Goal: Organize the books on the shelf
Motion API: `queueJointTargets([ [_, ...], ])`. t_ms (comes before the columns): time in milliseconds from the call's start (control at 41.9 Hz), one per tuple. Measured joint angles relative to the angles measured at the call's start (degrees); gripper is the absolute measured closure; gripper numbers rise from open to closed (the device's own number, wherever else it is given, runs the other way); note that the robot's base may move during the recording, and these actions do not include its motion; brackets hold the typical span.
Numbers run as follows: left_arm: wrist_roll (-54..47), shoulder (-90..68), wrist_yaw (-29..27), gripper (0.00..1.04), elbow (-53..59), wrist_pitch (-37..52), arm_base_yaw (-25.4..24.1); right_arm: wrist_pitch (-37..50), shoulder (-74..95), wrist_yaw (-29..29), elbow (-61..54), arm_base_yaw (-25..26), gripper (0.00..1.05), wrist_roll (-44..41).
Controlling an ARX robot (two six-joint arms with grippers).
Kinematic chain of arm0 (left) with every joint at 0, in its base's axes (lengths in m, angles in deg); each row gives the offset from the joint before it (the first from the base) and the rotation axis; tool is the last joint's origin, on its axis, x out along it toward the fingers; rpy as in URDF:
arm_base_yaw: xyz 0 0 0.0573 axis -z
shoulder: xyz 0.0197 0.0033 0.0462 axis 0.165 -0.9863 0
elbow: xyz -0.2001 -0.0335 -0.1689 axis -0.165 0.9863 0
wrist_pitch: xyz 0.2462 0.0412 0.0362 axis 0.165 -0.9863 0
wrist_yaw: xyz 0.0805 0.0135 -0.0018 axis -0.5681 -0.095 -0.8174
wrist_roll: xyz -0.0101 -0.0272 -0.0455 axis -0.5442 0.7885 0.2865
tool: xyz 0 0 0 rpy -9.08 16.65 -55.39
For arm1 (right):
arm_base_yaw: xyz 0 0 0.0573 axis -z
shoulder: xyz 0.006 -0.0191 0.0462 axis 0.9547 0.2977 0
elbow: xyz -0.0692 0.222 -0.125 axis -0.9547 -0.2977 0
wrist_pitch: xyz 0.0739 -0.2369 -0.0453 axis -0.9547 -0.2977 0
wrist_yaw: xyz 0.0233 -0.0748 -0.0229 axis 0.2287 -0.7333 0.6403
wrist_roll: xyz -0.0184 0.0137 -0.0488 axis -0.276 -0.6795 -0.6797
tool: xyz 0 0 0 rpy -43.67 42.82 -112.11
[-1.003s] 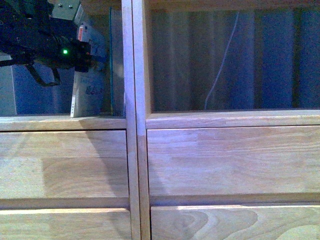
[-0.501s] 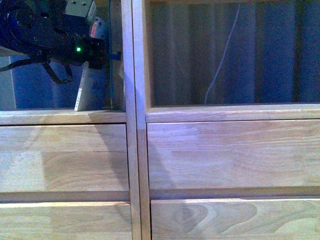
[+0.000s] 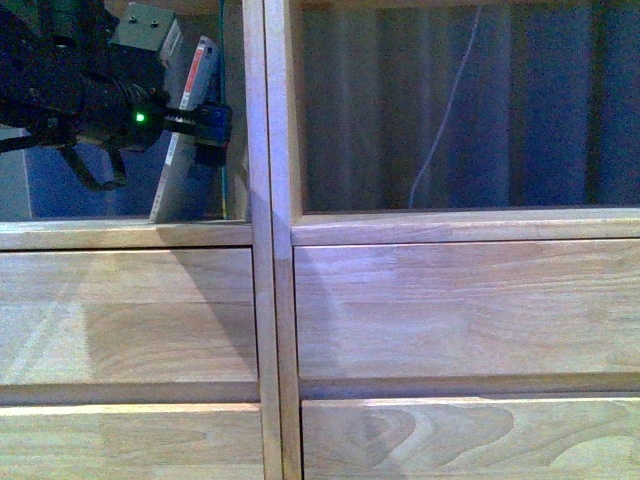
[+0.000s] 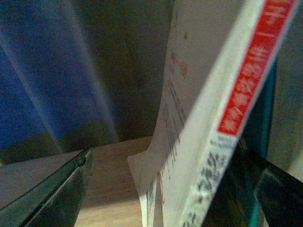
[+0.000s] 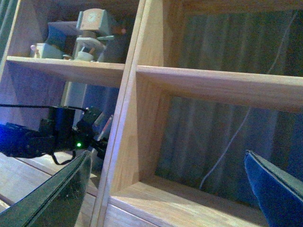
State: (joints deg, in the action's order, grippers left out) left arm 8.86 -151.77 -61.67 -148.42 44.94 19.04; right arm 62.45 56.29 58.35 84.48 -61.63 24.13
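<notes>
Light natural-wood shelf [image 3: 262, 200] fills the front view: two cubbies above, drawer fronts [image 3: 130, 320] below. Left gripper [image 3: 205, 120] is inside the left-hand cubby, reaching toward the central upright. Its jaws stand apart on either side of the white book [image 3: 185, 130], which leans tilted, its foot on the cubby floor below the gripper and its top slanting toward the upright. Whether the fingers press the cover cannot be told from any view. A green indicator light [image 3: 140, 117] shows on the arm just behind the gripper.

Left wrist view supplies what the front view lacks: the white book [image 4: 199, 118] close up, with a red-marked spine and printed characters, and a teal-edged slim book [image 4: 258, 118] directly behind it, on the side away from the open cubby. One dark finger [image 4: 61, 189] sits clear of the book over the bare shelf board; the other lies beside the spine.

Right wrist view shows the right gripper [image 5: 170, 189] spread wide, holding nothing, out in front of the shelf facing the right-hand cubby. A white cable [image 5: 227, 142] hangs behind that cubby. Only this view shows the upper cubby, holding a pale wooden toy [image 5: 92, 35].
</notes>
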Motion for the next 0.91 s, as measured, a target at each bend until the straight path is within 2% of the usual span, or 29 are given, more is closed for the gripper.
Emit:
queueJointTargets([
  [239, 0.11, 11.69, 0.7, 0.07, 13.75, 4.09, -0.59, -0.81, 0.0, -0.81, 0.0, -1.27, 0.07, -0.02],
  [501, 1.95, 33.31, 4.76, 0.07, 34.29, 10.49, -3.41, -1.75, 0.48, -0.7, -0.26, -0.37, 0.07, 1.81],
  [645, 4.92, 45.29, 6.75, 0.07, 46.07, 11.91, -6.49, -2.49, 2.23, -0.85, -0.9, 0.98, 0.07, 4.28],
  [788, 9.44, 56.85, 11.32, 0.07, 56.89, 8.74, -11.26, -4.02, 3.54, -4.11, -2.1, 0.96, 0.07, 4.09],
  [907, 14.1, 69.24, 18.93, 0.07, 67.45, 7.02, -17.84, -5.6, 3.8, -8.59, -3.87, -0.66, 0.07, 1.88],
])
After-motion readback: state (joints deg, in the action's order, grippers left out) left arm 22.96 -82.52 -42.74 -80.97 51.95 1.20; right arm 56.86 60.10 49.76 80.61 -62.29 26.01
